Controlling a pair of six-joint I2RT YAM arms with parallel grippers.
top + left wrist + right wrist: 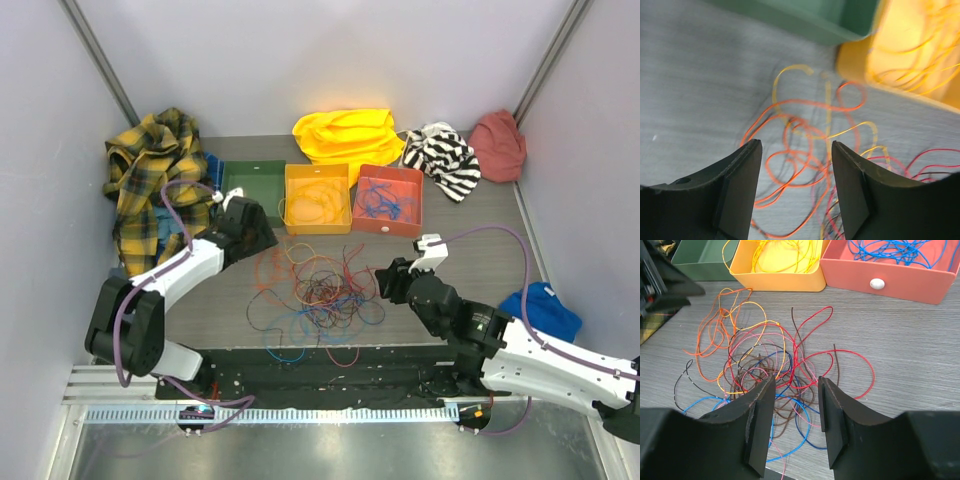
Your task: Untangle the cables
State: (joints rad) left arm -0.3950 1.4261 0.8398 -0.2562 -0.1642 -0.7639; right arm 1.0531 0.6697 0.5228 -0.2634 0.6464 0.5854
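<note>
A tangle of thin cables (pixel 315 295) in orange, red, blue, yellow and brown lies on the table in front of the boxes. My left gripper (pixel 262 236) is open and empty, just above the tangle's upper left edge; its wrist view shows orange loops (pixel 800 165) between the fingers. My right gripper (pixel 385 283) is open and empty at the tangle's right edge; its wrist view shows the red and brown cables (pixel 790 365) just ahead. Yellow cables lie in the yellow box (pixel 318 198), blue ones in the red box (pixel 388 200).
A green box (pixel 253 185) stands left of the yellow box. Clothes lie along the back: plaid shirt (pixel 150 175), yellow cloth (pixel 347 133), striped cloth (pixel 442 155), pink cloth (pixel 498 145). A blue cloth (pixel 545 305) lies right.
</note>
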